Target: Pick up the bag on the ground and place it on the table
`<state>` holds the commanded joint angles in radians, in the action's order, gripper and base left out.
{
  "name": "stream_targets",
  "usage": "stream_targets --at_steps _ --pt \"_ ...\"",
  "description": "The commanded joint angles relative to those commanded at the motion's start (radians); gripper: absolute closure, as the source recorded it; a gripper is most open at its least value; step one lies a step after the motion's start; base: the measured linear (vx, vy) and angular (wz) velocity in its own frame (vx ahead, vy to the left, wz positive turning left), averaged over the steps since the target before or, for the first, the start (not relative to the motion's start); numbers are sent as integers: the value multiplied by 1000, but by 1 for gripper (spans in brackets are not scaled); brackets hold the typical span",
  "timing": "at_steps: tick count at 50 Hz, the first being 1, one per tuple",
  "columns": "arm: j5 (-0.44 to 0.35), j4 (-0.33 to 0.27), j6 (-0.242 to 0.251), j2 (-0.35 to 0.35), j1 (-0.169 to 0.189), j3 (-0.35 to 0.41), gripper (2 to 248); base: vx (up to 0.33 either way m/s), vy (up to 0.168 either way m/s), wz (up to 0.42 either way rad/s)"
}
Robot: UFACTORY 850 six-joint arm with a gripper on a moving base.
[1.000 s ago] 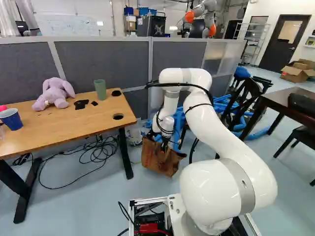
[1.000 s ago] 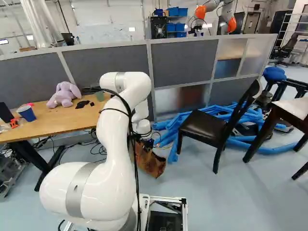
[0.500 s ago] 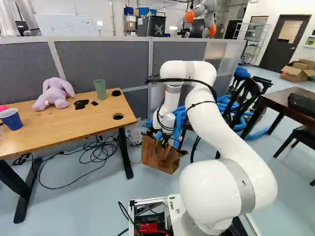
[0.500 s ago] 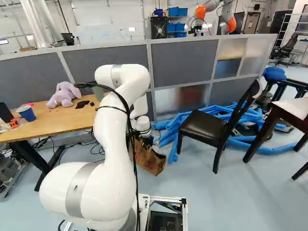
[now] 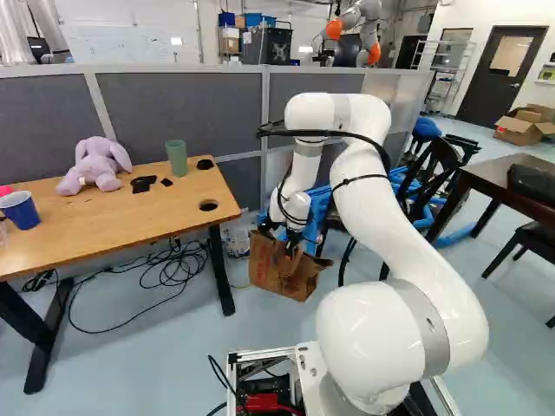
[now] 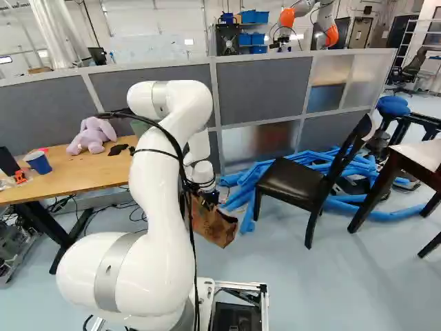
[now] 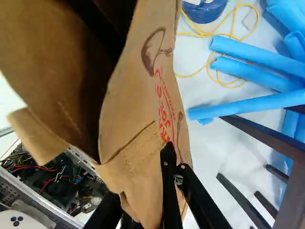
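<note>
In the left base view my gripper [image 5: 291,244] is at the top edge of the brown paper bag [image 5: 282,273]. The wrist view has the gripper [image 7: 167,153] shut on the paper of one side wall of the bag [image 7: 138,102], whose mouth gapes beside it. The bag hangs tilted, low by the floor; whether its bottom touches the floor I cannot tell. The wooden table [image 5: 130,212] stands to the bag's left in the left base view. It carries a plush rabbit [image 5: 94,165], a green cup [image 5: 176,159] and a blue cup [image 5: 19,210].
Blue tubes [image 6: 310,162] and a dark chair [image 6: 306,183] lie and stand right of the bag. A grey partition [image 5: 182,108] runs behind. Cables [image 5: 173,264] lie under the table. A dark table [image 5: 494,178] is at the right; another robot [image 5: 351,26] is beyond the partition.
My arm has risen somewhat, its elbow higher against the partition. The bag has come up slightly with the gripper and swung a little. The base has not moved.
</note>
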<state>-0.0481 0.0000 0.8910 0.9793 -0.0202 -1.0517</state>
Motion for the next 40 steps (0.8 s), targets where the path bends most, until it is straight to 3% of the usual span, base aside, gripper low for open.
stream_targets --at_steps 40 --pt "25 0 0 -149 0 83 232 0 0 0"
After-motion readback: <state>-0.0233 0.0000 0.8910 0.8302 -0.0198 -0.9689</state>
